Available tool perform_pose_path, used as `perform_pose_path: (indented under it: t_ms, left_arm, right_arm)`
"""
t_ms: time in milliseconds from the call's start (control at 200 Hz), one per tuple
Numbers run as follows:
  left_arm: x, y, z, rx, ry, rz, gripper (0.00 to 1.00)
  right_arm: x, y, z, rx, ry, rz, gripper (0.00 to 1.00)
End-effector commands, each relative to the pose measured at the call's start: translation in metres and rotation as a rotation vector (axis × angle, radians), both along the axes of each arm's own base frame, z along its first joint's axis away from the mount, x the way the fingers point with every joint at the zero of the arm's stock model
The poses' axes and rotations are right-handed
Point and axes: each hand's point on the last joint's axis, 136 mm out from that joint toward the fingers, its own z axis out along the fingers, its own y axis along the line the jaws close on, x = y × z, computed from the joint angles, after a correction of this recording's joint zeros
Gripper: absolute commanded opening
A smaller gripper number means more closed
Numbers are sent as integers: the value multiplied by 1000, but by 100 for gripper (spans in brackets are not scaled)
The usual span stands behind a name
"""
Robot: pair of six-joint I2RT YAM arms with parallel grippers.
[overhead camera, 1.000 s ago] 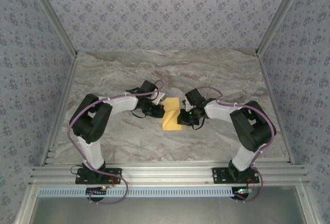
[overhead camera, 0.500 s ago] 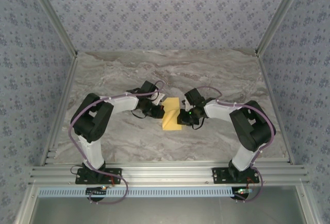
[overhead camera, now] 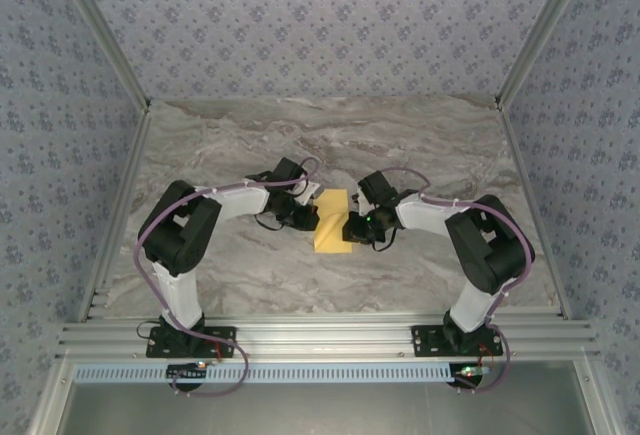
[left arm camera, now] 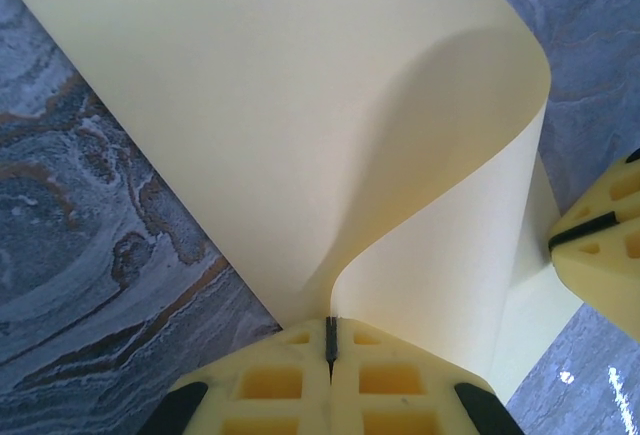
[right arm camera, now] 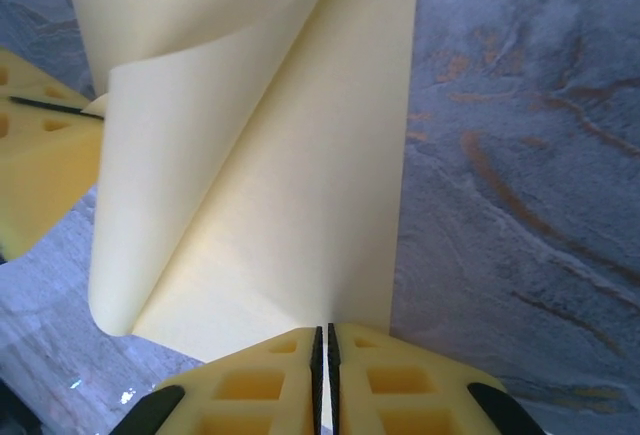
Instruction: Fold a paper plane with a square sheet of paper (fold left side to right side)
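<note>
The paper lies in the middle of the table between the arms, its right part flat and its left side lifted and curling over to the right. The left gripper is clamped on the lifted edge. The right gripper has its jaws slightly apart on the flat part, seemingly pinning it. The left-to-right fold looks half done. Next, the lifted edge must be carried across, matched to the right edge and creased flat.
</note>
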Motion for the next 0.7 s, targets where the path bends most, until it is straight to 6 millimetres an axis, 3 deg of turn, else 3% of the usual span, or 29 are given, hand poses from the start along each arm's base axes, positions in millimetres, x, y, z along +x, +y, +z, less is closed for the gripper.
perform_pose_path:
  t_ms: [0,135,355,695]
  left_arm:
    - [1,3,-6,25,8,-11,0]
    - [1,3,-6,26,9,-14,0]
    - [4,0,-5,20,6,-17,0]
    - [4,0,-4,24,7,-16,0]
  right_arm:
    - [8,8,24,93,-40,-5,13]
    - [24,23,38,187,-69,-37,11]
    - [47,36,36,223,-83,-77,10]
    - [56,52,27,223,-70,-57,10]
